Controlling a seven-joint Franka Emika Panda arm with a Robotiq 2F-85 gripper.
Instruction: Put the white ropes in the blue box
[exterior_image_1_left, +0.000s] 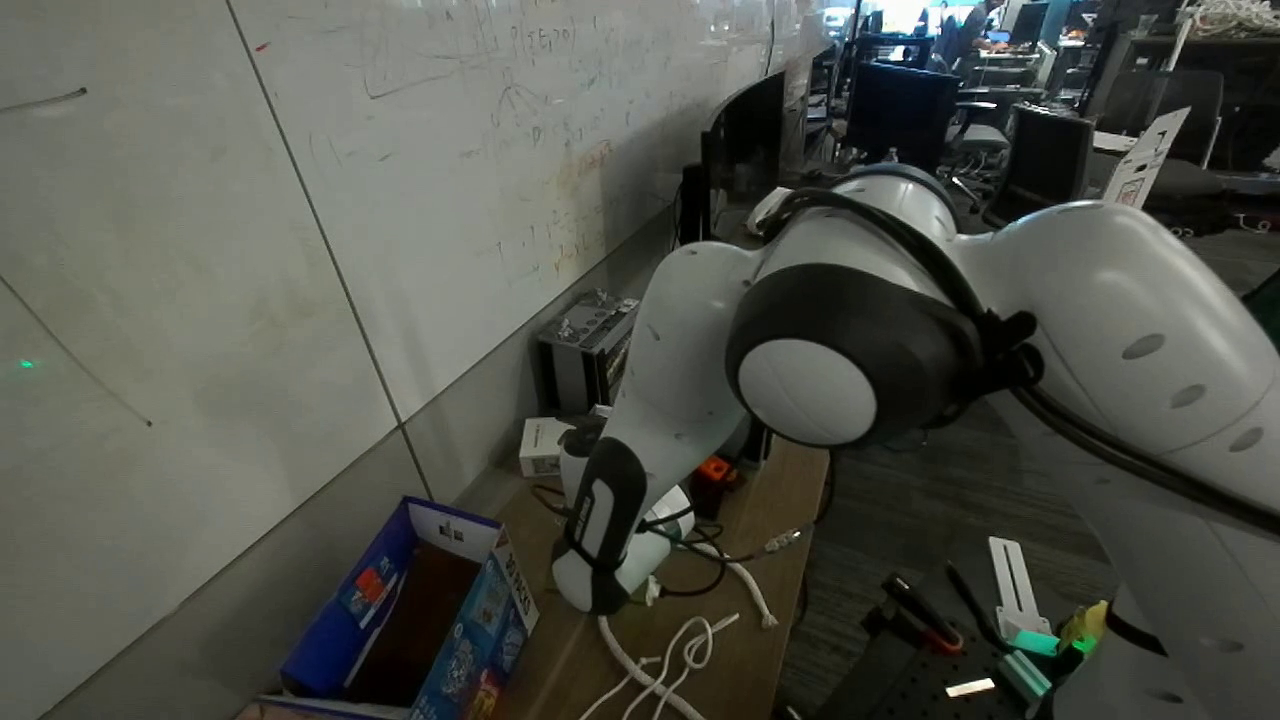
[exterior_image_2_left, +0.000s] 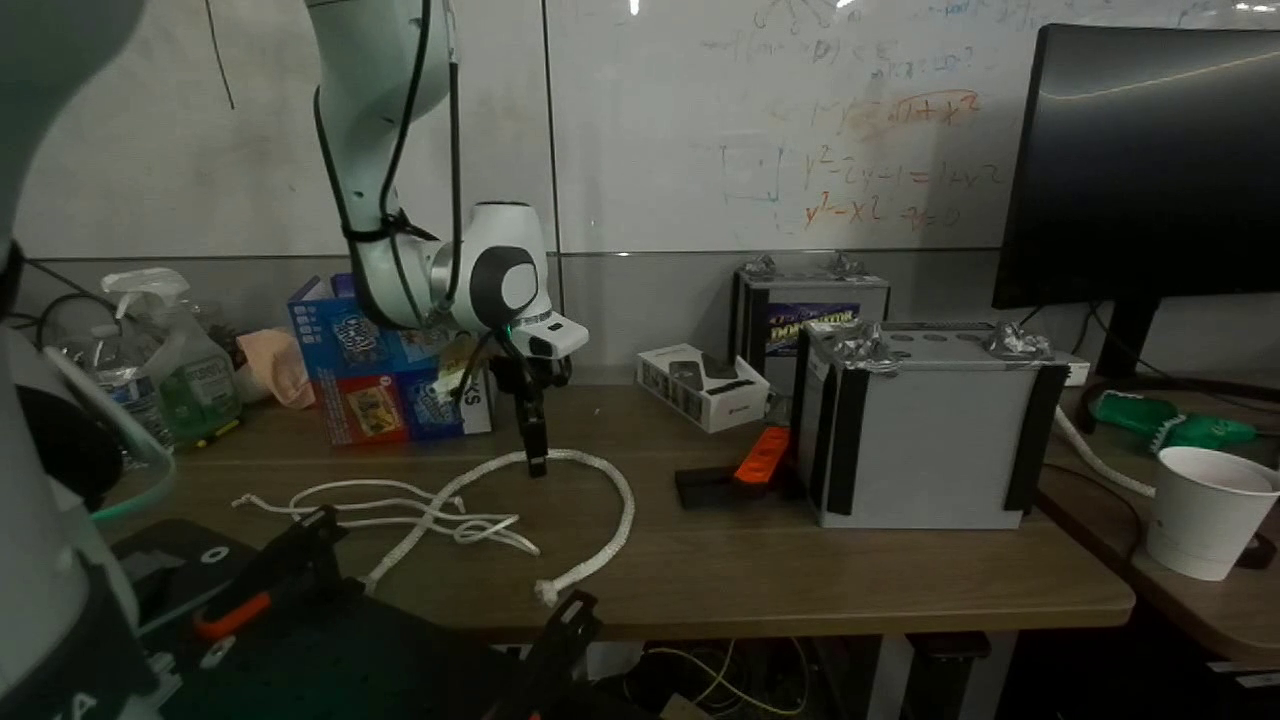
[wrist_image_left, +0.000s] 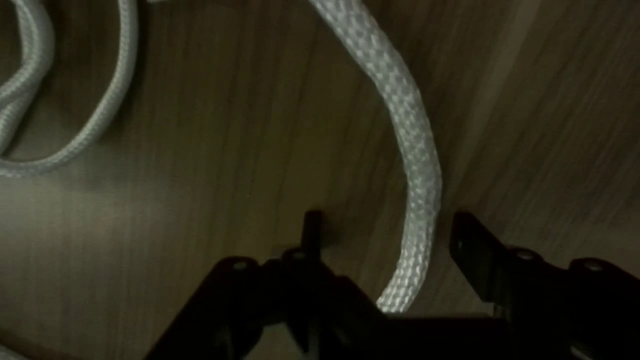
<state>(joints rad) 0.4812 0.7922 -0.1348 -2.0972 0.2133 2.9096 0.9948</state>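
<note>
A thick white rope (exterior_image_2_left: 622, 505) lies in a wide curve on the wooden table; it also shows in an exterior view (exterior_image_1_left: 750, 585) and the wrist view (wrist_image_left: 422, 175). A thinner white rope (exterior_image_2_left: 485, 533) lies in loose loops beside and partly under it, also in the wrist view (wrist_image_left: 122, 60). The blue box (exterior_image_2_left: 355, 350) stands open-topped near the whiteboard; its inside shows in an exterior view (exterior_image_1_left: 345, 640). My gripper (exterior_image_2_left: 536, 465) points down just over the thick rope. In the wrist view the gripper (wrist_image_left: 387, 217) is open, with the thick rope between its fingers, apart from both.
A small white box (exterior_image_2_left: 710, 390), an orange and black object (exterior_image_2_left: 763, 458) and a grey device box (exterior_image_2_left: 925, 430) stand to one side. A spray bottle (exterior_image_2_left: 190, 370) stands beyond the blue box. Black cables hang along the arm. The table's front edge (exterior_image_2_left: 800, 620) is near.
</note>
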